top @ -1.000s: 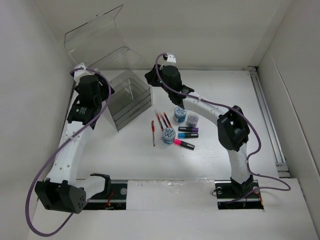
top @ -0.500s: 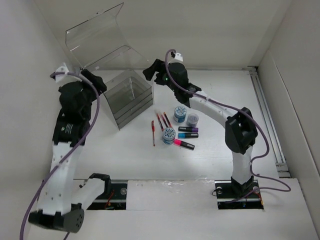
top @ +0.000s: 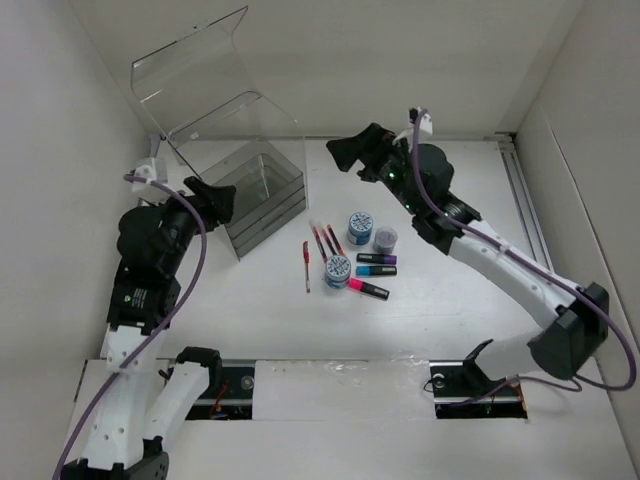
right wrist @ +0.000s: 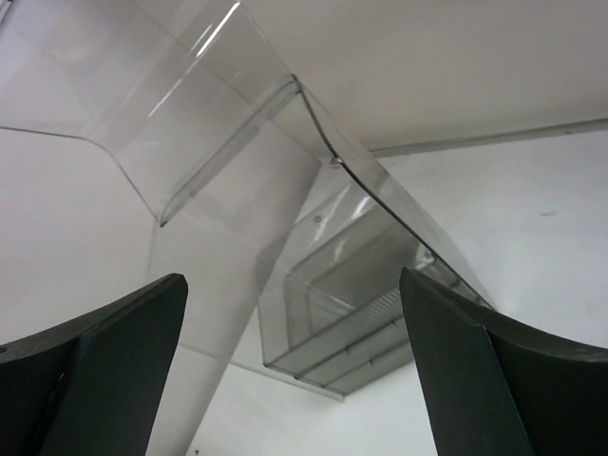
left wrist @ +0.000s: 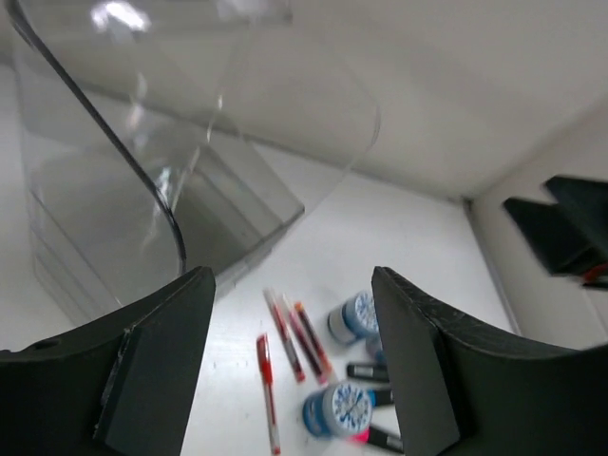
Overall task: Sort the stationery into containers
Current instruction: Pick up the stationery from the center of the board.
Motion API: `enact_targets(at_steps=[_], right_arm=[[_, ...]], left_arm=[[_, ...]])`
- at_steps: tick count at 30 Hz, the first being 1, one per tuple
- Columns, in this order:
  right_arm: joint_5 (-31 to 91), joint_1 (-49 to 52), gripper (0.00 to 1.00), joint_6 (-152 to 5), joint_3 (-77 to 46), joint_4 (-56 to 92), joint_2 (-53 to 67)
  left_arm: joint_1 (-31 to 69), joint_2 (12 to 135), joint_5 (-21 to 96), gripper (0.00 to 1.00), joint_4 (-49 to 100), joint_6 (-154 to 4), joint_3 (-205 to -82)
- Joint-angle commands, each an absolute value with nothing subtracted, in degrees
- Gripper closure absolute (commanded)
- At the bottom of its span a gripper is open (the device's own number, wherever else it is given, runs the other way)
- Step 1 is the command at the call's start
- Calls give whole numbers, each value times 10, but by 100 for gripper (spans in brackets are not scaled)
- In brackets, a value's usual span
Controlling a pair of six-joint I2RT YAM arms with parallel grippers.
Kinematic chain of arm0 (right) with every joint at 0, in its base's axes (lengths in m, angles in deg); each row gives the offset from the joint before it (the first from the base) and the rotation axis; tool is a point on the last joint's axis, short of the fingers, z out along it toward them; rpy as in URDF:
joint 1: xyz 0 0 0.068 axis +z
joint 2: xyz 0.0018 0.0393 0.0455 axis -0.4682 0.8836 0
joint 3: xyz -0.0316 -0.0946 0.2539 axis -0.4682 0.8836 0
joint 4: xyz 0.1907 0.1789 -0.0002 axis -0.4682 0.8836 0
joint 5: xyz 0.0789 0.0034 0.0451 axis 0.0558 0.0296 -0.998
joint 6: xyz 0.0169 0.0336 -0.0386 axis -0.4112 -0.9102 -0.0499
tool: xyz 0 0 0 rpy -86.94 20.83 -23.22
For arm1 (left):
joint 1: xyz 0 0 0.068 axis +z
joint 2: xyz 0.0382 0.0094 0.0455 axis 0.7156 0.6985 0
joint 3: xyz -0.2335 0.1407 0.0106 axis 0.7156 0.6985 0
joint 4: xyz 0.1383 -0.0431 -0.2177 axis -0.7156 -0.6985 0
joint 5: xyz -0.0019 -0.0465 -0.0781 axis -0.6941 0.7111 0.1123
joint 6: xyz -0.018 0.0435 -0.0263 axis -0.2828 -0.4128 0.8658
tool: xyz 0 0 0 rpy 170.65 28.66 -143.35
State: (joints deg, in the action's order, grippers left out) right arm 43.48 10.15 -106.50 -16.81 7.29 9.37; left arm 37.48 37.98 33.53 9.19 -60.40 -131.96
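Left gripper (top: 222, 195) stood wide, empty, 9 o'clock of clear box (top: 262, 190), lid raised; right gripper (top: 345, 152) wide, empty, 2 o'clock of it. Tubs (top: 360, 224), markers (top: 376, 259), red pens (top: 322, 240) lay on counter (top: 300, 330), 4 o'clock of box.

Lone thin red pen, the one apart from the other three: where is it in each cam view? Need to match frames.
Top external: lone thin red pen at centre, just left of the three other red pens.
Left wrist: low centre, again left of the other three.
Right wrist: not in it.
Shared landmark: clear acrylic box with a curved hinged lid, in all three views.
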Motion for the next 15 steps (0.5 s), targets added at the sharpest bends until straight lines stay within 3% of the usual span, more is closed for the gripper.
enact_targets(at_steps=[1, 6, 15], right_arm=[[496, 106, 1, -1071, -118, 91, 29], [528, 95, 1, -1099, -9, 123, -76], [485, 62, 1, -1110, 50, 198, -164]], left_arm=[[373, 387, 425, 35, 133, -596, -1281], [344, 443, 427, 31, 163, -608, -1281], [344, 525, 563, 28, 396, -547, -1357]])
